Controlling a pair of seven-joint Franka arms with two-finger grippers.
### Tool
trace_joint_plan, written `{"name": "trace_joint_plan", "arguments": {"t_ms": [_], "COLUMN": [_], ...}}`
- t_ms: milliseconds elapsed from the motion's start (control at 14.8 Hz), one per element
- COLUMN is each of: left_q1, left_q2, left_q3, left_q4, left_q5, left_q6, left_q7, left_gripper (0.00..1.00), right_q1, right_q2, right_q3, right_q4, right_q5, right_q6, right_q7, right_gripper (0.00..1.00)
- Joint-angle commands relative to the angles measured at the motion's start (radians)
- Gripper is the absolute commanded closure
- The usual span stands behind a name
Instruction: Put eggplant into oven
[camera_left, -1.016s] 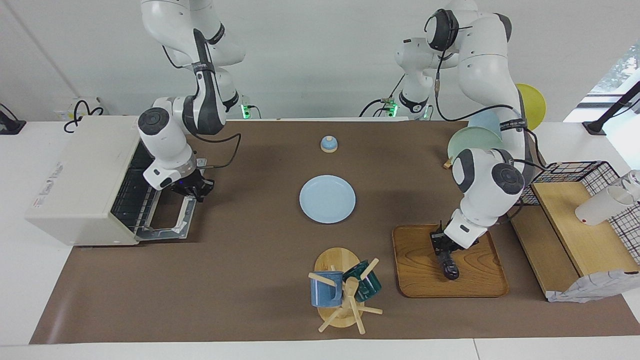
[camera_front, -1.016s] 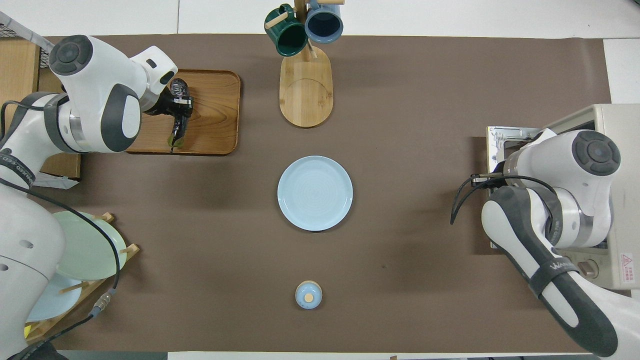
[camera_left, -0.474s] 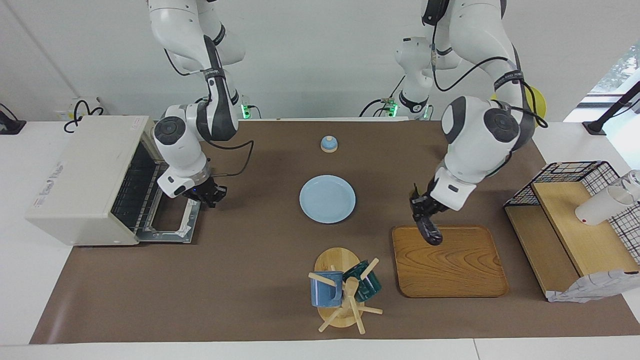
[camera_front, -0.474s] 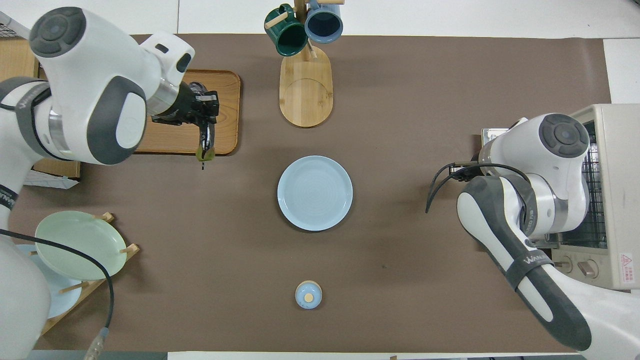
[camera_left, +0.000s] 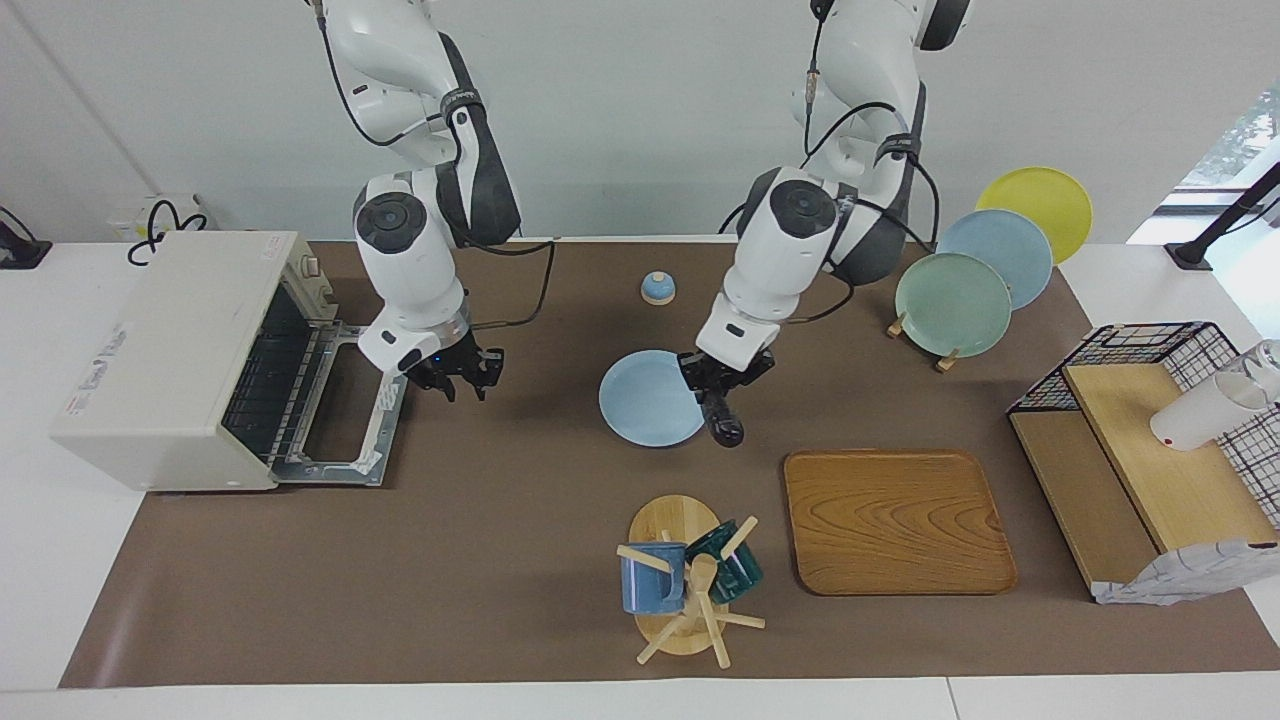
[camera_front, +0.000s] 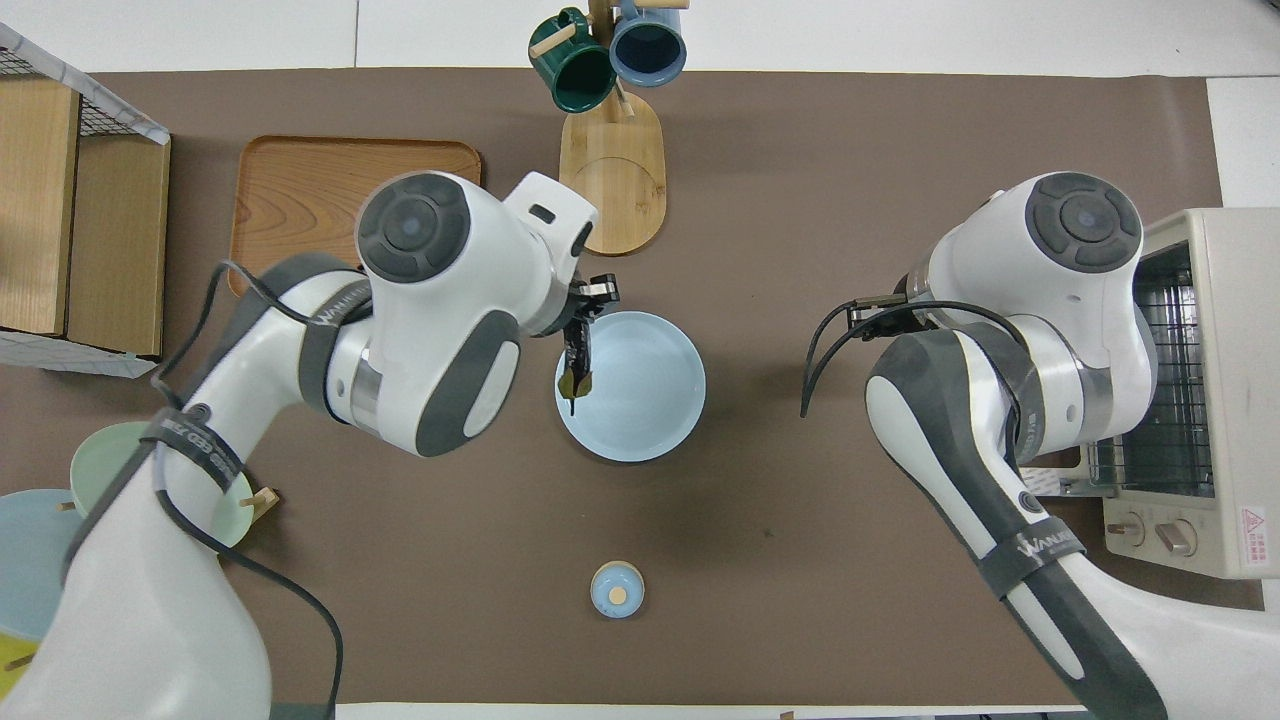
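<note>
Overhead only, green stem tip of eggplant (camera_front: 576, 362) clenched in left pincer (camera_left: 722, 385).

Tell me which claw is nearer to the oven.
Right. The right claw hangs just in front of the oven's open door; the left claw carries the eggplant over the light blue plate's edge at mid-table.

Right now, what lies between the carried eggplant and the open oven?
In the facing view: the light blue plate beneath the eggplant, bare mat, and the right gripper hovering before the oven.
</note>
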Motion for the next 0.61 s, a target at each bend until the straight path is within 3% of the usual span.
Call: {"name": "trace_joint_plan", "arguments": {"t_ms": [0,271,339,406,474,542], "left_q1": [-0.088,-0.104,-0.102,-0.097,-0.090,-0.085], "left_q2": [-0.015,0.019,0.019,0.019,0.016,0.002], "left_q3": [0.020,0.020,0.020,0.022,0.023,0.026], "left_q4": [-0.105,-0.119,-0.119,-0.116,-0.113,-0.111], "left_q5": [-0.022,-0.022,-0.021,-0.021,-0.016,-0.016], "left_q6": [0.119,0.150,0.145,0.144,0.133,0.124], "left_q7": [-0.061,-0.052,-0.050,-0.052,-0.049,-0.035], "left_gripper": [1.00,1.00,0.92,0.43,0.00,0.00], "right_q1": [-0.004,-0.004,-0.004,-0.004,-0.002,-0.002], "right_q2": [0.007,0.007,0.007,0.007,0.007,0.007], "right_q3": [-0.002,-0.002,-0.002,-0.002,-0.002,-0.002], "right_q4": [0.008,0.007,0.005,0.005,0.005,0.005], "right_q5": [0.011,0.011,0.011,0.011,0.011,0.011], "right_q6": [-0.011,-0.009,-0.008,-0.009,-0.009,-0.009], "right_q7": [0.000,0.004,0.010,0.010,0.010,0.010], "right_gripper": [0.55,0.53,0.53,0.52,0.51,0.50]}}
